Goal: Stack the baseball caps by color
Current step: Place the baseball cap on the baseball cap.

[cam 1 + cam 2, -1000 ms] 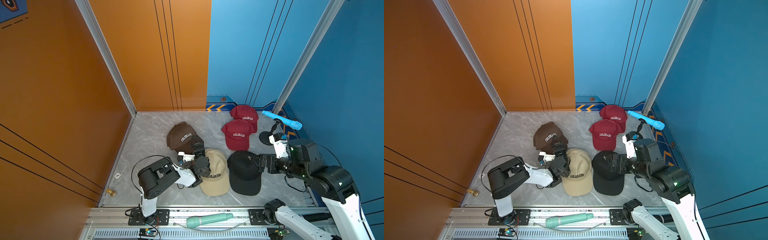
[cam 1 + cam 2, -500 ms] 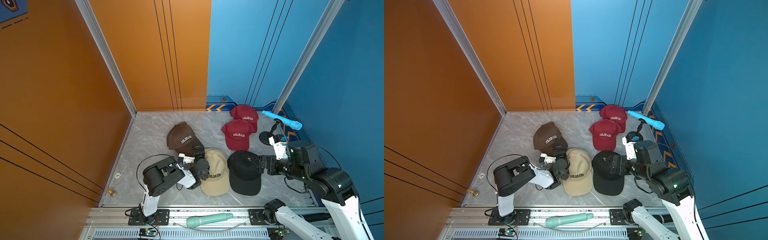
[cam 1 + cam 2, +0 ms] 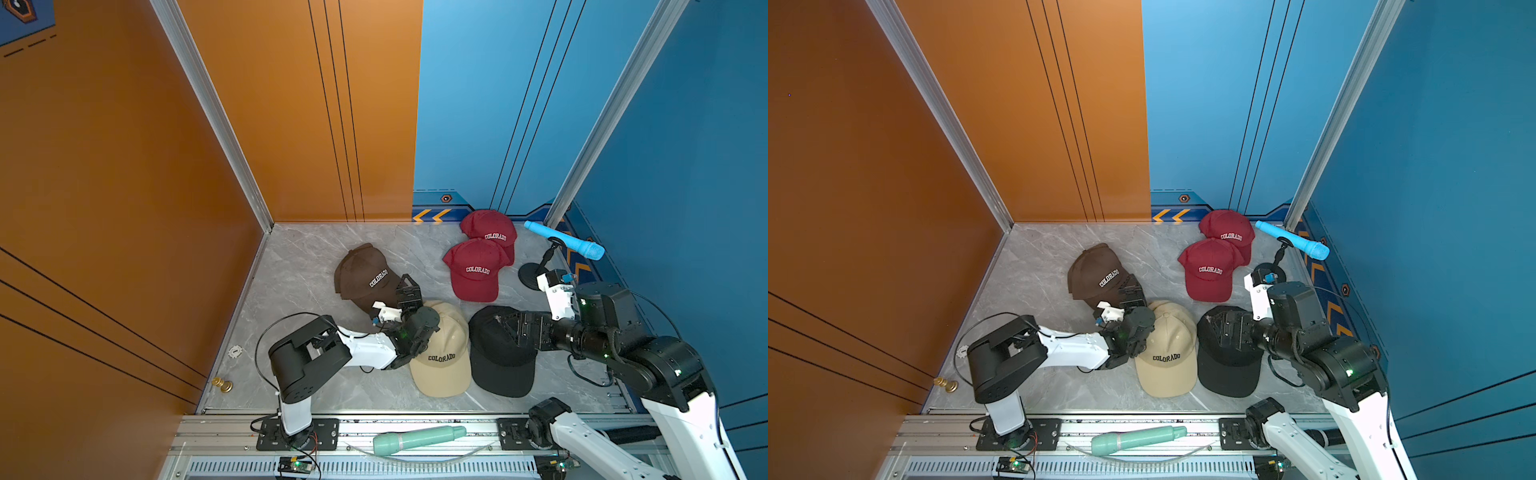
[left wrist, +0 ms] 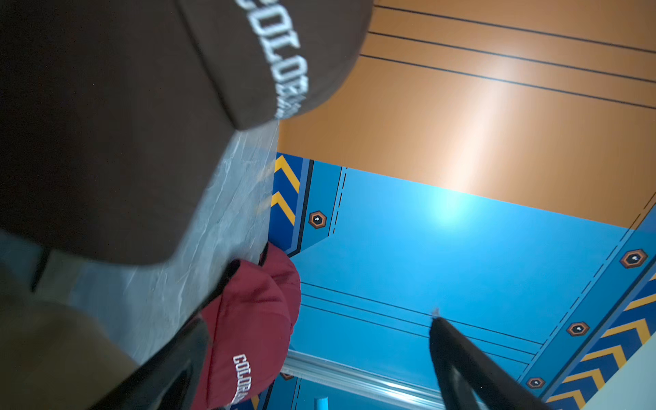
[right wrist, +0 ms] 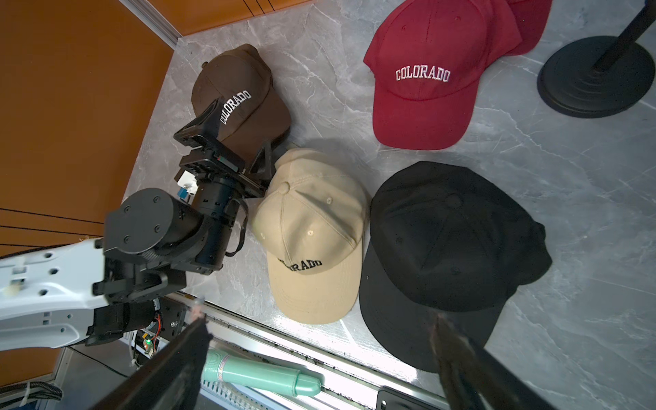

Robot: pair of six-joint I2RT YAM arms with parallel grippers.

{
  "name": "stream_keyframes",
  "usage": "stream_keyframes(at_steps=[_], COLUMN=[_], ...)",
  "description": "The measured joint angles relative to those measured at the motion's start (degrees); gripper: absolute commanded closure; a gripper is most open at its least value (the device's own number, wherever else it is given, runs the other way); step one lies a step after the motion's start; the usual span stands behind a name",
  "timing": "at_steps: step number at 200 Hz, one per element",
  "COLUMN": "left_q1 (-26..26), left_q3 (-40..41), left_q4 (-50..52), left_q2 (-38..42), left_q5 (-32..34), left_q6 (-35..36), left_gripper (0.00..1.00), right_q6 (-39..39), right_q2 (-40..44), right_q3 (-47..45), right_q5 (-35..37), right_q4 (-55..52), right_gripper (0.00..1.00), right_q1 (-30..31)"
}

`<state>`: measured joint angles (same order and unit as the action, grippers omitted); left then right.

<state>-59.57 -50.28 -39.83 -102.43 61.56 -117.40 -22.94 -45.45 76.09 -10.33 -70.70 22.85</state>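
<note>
Bright even light, orange wall [image 4: 472, 149] glare (foreground blurred)

1. The left arm [image 3: 365, 353] lies low, its wrist bent just left of the beige cap [image 3: 442, 345].
2. The left gripper [image 3: 409, 286] points away from the base, beyond that cap's crown, jaws spread wide.
3. The right arm [image 3: 598, 332] reaches level toward the cap from its right.
4. The right gripper [image 3: 505, 330] hovers just right of the cap, jaws wide apart and empty.

Five visible caps [image 3: 442, 345] (plus two microphones [image 3: 415, 438])
</note>
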Motion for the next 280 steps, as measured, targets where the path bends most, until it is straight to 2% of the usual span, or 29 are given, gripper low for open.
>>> stream_keyframes(at_steps=[69, 97, 113, 159, 190, 216, 248, 280], left_q1=[0.87, 5.2, 8.35, 14.12, 16.72, 18.82, 21.49, 24.06], left_q3=[-2.16, -4.72, -8.9, -22.51, -27.32, -27.58, -27.28, -20.61], left_q4=[8.81, 9.9, 11.61, 12.72, 13.46, 14.75, 15.13, 13.55], left_q2=[0.96, 0.94, 0.15, -8.09, -15.85, -19.26, -19.61, -17.03], left_q5=[-5.01, -10.54, -14.86, -27.52, -34.49, -38.05, -41.44, -43.76], left_q6=[-2.29, -2.51, -2.54, -2.51, -2.51, -2.51, -2.45, -1.92], left_gripper=[0.02, 0.02, 0.02, 0.02, 0.02, 0.02, 0.02, 0.02], right_q6=[0.0, -0.02, -0.04, -0.92, -1.33, -1.57, -2.64, -3.56], right_q2=[-0.57, -0.85, -1.01, -3.02, -4.35, -5.46, -6.1, -7.63], right_q3=[-0.96, -1.05, -1.31, -1.44, -1.44, -1.42, -1.42, -1.42], right_q5=[-0.22, -0.22, -0.24, -0.48, -0.61, -0.59, -0.59, -0.59], right_q4=[2.21, 3.06, 3.72, 6.56, 8.28, 9.4, 11.02, 13.46], right_gripper=[0.0, 0.0, 0.0, 0.0, 0.0, 0.0, 0.0, 0.0], right_q1=[-0.44, -0.63, -0.79, -0.79, -0.79, -0.79, -0.81, -0.79])
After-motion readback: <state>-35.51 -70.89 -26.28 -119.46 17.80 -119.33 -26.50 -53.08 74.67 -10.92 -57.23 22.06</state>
